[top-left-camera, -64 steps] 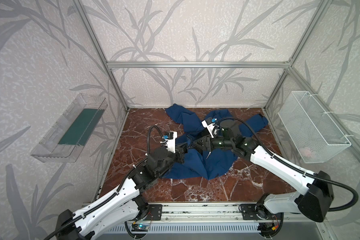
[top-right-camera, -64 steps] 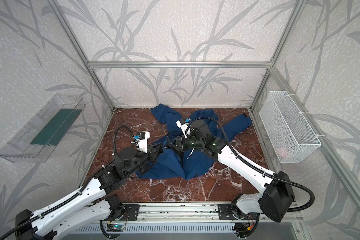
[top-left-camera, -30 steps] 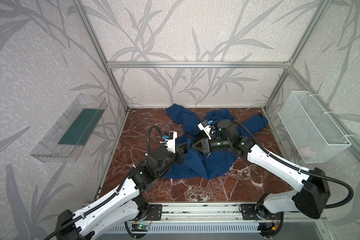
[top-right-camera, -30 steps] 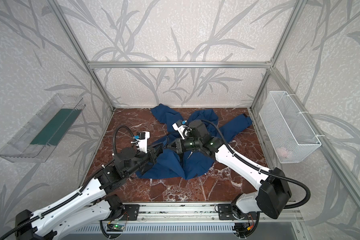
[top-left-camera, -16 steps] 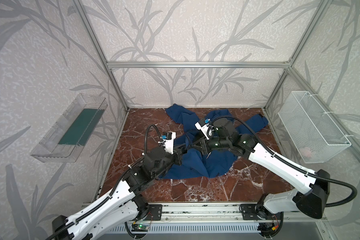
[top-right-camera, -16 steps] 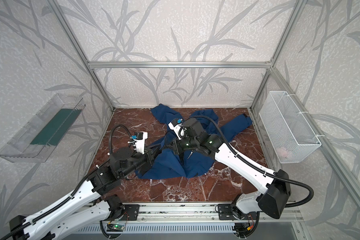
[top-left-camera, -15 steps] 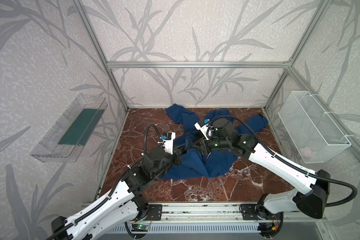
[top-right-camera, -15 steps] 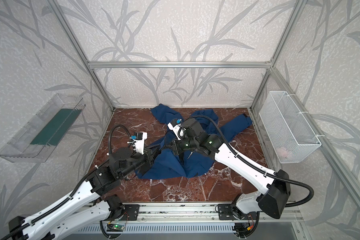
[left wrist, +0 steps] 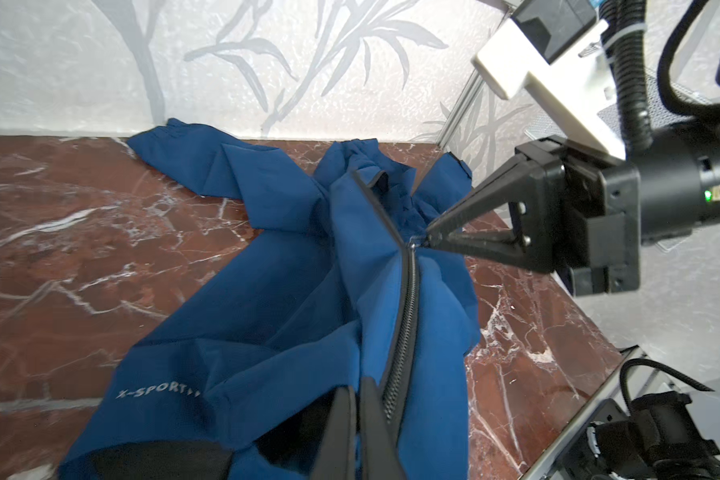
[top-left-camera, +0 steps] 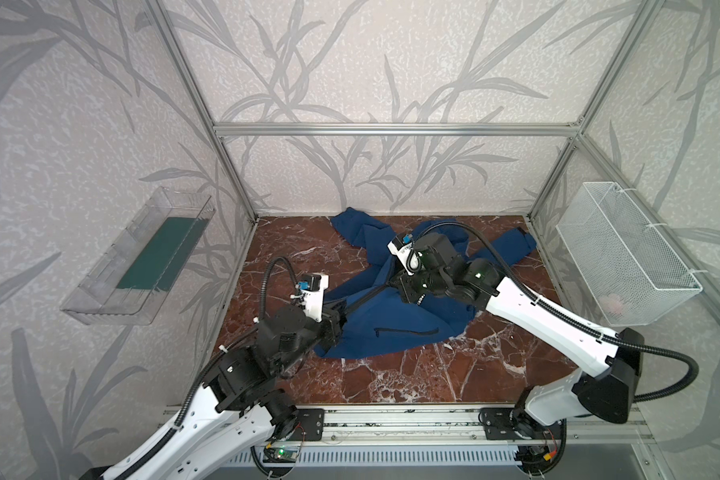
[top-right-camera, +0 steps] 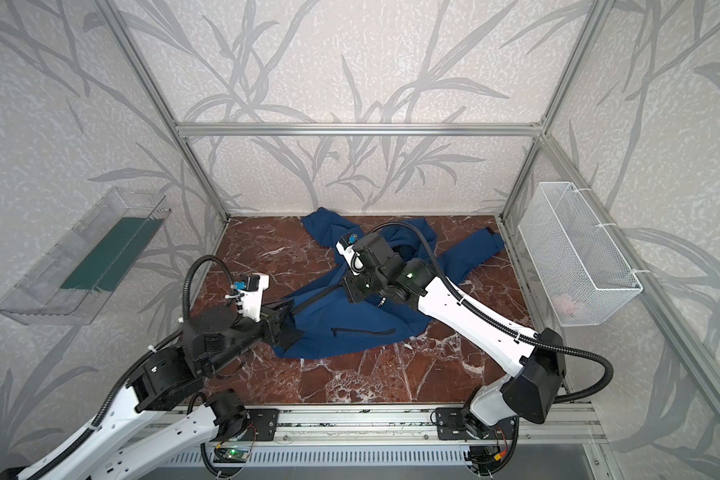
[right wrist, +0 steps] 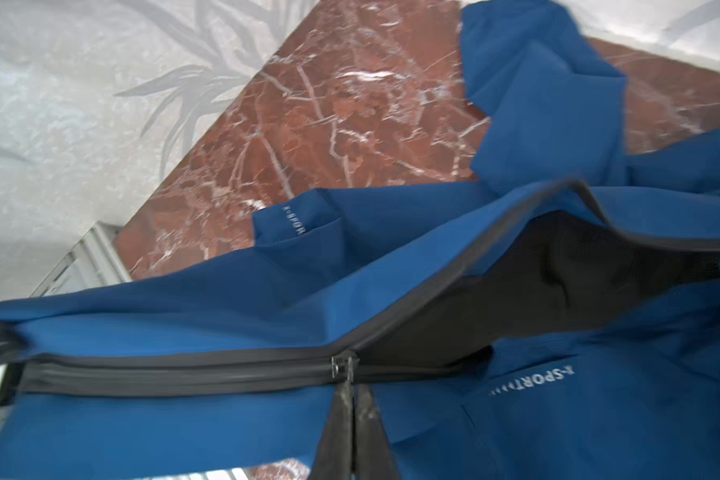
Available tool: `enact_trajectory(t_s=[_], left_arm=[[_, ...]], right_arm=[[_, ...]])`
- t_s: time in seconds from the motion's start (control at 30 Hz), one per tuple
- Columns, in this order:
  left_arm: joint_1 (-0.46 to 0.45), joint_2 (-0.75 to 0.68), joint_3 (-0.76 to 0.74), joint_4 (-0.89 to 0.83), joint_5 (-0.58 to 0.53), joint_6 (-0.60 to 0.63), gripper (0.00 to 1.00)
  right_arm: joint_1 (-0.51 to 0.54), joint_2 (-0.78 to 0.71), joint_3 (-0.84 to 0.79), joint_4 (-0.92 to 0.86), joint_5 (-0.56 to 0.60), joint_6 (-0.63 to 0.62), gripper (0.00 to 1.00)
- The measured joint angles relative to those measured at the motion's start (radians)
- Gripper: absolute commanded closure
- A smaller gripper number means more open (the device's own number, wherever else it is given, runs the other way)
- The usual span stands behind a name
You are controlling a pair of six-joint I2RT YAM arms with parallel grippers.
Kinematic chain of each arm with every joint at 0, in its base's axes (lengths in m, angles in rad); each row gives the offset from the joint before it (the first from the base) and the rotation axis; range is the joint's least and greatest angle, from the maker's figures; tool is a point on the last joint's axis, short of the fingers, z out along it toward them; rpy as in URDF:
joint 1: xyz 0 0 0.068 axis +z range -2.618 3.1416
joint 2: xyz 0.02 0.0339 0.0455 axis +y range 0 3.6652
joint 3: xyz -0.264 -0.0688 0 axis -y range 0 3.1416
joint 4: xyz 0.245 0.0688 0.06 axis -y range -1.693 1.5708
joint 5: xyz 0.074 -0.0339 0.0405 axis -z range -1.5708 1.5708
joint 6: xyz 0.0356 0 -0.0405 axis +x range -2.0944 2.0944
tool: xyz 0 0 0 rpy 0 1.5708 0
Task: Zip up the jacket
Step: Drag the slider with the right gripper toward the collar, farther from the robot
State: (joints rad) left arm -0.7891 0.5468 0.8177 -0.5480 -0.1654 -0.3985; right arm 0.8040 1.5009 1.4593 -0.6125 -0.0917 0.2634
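Two claws are clamped shut: the left claw at the jacket hem, the right claw on the zipper slider. The unzipped track is stretched from the slider toward 1 o'clock across the worktop.

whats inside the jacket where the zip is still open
Past the zipper slider, the jacket gapes open on black lining. Deeper inside is in shadow, so anything there is hidden.
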Motion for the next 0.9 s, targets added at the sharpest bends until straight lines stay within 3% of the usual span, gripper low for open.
enact_trajectory(t_s=[0.2,0.33,0.47,0.73,0.9], left_arm=[[0.028,-0.066,0.018,-0.094,-0.183,0.129,1.00],[0.107,-0.018,0.033,-0.080,-0.205,0.198,1.00],[0.303,0.101,0.068,-0.019,-0.093,0.229,1.00],[0.714,0.335,0.138,0.130,0.242,0.249,1.00],[0.843,0.477,0.232,0.187,0.363,0.251,1.00]], right_arm=[[-0.146,0.094,0.122,-0.046,0.006,-0.018,1.00],[-0.239,0.189,0.271,-0.100,-0.003,-0.026,1.00],[-0.319,0.322,0.522,-0.208,-0.004,-0.041,1.00],[-0.456,0.593,1.030,-0.435,-0.010,-0.099,1.00],[-0.526,0.765,1.368,-0.540,-0.026,-0.119,1.00]])
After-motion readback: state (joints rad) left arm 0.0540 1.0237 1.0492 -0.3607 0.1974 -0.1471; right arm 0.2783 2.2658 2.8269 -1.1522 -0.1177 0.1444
